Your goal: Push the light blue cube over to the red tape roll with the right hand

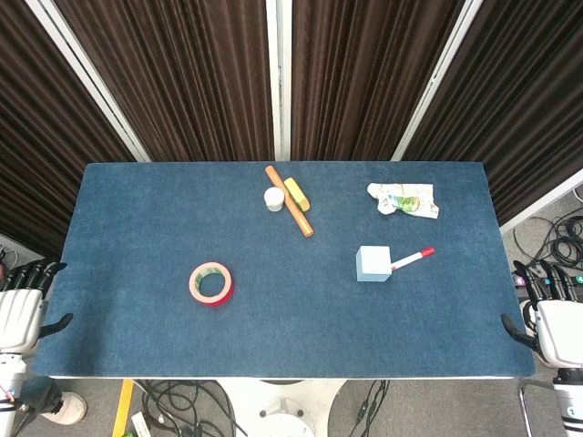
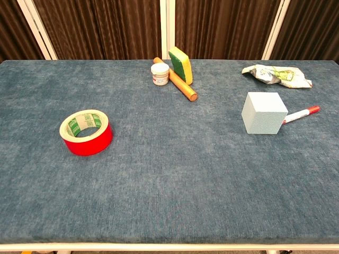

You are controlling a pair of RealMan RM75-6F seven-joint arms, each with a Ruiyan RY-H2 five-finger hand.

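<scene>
Waiting off the desk (image 1: 137,273) edge with fingers spread and empty, the right hand (image 1: 554,323) must reach behind the light blue cube (image 1: 373,263) to shove it toward the red tape roll (image 1: 211,284).

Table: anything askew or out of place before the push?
Nothing spilled or damaged. Two small things: the marker lies touching the blue cube, so it may drag along. The sponge stands on edge, leaning by the wooden stick. A crumpled wrapper lies far right.
</scene>
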